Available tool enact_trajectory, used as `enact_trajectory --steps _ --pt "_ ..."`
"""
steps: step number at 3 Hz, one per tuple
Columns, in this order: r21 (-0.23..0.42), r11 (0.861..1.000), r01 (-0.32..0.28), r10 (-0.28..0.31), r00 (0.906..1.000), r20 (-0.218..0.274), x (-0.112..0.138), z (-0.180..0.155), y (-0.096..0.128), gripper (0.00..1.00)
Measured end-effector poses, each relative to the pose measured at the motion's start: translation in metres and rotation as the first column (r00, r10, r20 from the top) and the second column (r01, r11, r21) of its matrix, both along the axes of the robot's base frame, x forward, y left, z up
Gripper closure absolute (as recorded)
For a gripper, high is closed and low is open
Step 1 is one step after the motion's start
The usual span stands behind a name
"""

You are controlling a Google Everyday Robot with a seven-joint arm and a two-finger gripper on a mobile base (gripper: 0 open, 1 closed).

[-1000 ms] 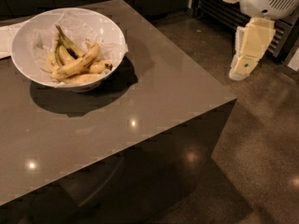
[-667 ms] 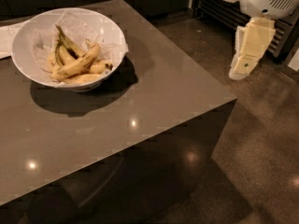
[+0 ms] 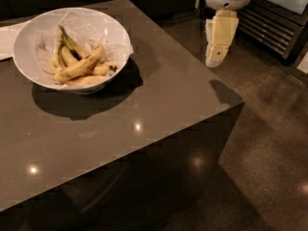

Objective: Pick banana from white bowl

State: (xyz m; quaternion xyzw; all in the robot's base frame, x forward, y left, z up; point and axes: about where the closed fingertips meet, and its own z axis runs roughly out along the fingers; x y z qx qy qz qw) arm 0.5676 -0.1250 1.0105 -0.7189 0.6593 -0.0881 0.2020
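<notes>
The white bowl (image 3: 29, 57), lined with crinkled white paper, stands on the far left of the dark table. A loose yellow banana (image 3: 79, 67) lies diagonally on top of the fruit in it. Behind it is a bunch of bananas (image 3: 65, 52) joined at a dark greenish stem. More yellow bananas lie under and beside the loose one, one with a dark tip. My gripper (image 3: 215, 59) hangs from the white arm at the top right. It is above the table's far right edge, well to the right of the bowl and apart from it.
The dark table (image 3: 159, 105) has its right corner at mid-right, with a drop to the speckled floor (image 3: 269, 143) beyond. A white sheet (image 3: 7, 40) lies behind the bowl at the left edge. A dark slatted grille (image 3: 274, 28) stands at the top right.
The gripper has moved left from over the floor to the table's far right edge. The bowl and bananas have not moved.
</notes>
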Motion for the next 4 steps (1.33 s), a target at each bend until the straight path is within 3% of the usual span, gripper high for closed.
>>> enact_trajectory --steps 1,3,4 --pt "-0.054 0.993 -0.102 0.103 0.9944 0.025 0.027 -0.004 0.037 0.0" --pt "-0.06 0.99 -0.126 0.13 0.9901 0.054 0.038 -0.001 0.046 0.0" --pt "-0.084 0.976 -0.201 0.207 0.9752 0.078 0.06 0.002 0.068 0.0"
